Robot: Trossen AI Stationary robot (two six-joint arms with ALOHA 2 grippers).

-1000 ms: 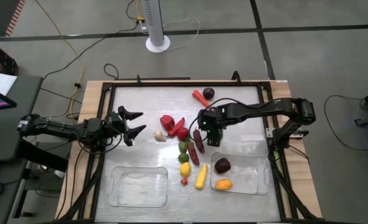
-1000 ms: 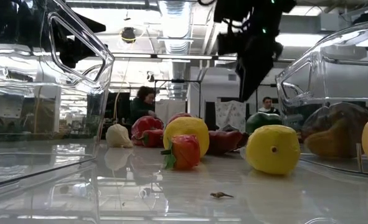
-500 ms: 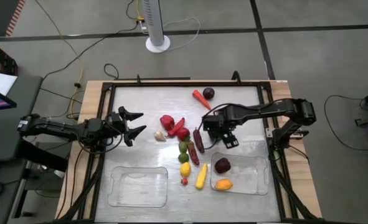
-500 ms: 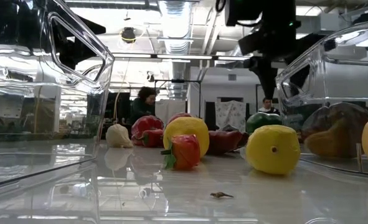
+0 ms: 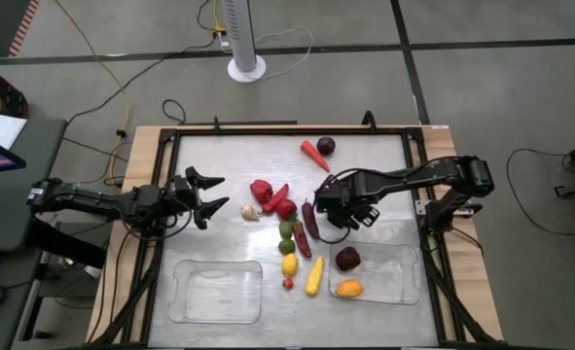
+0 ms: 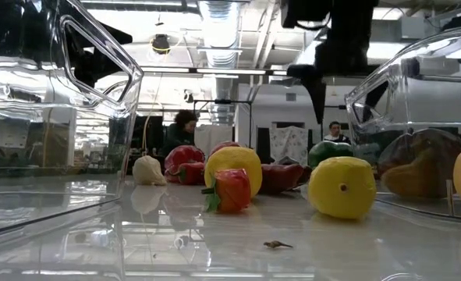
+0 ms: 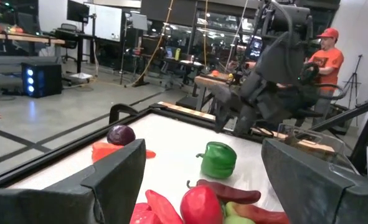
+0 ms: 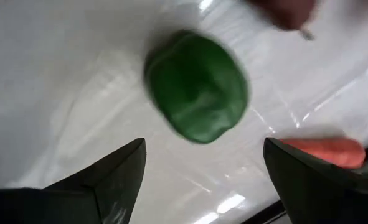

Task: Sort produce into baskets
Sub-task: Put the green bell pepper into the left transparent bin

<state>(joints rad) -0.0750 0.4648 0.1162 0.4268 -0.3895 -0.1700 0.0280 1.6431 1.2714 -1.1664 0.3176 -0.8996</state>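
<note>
The produce lies in a loose line down the table's middle: red peppers (image 5: 261, 191), garlic (image 5: 251, 212), a dark chilli (image 5: 311, 222), a lemon (image 5: 289, 263) and corn (image 5: 313, 276). A carrot (image 5: 313, 153) and a plum (image 5: 326, 145) lie farther back. My right gripper (image 8: 202, 168) points steeply down, open, just above a green pepper (image 8: 196, 87) that rests on the table; in the high view this gripper (image 5: 338, 206) hides the pepper. My left gripper (image 5: 216, 192) waits level and open at the table's left. Two clear baskets stand near the front edge.
The left basket (image 5: 216, 291) holds nothing that shows. The right basket (image 5: 389, 277) holds a dark plum (image 5: 347, 258) and an orange-yellow fruit (image 5: 349, 288). A black frame (image 5: 170, 136) rims the table. People sit in the room beyond.
My right gripper has rolled about its own pointing line and shifted a little toward the table's right edge, staying above the green pepper. The produce has not moved.
</note>
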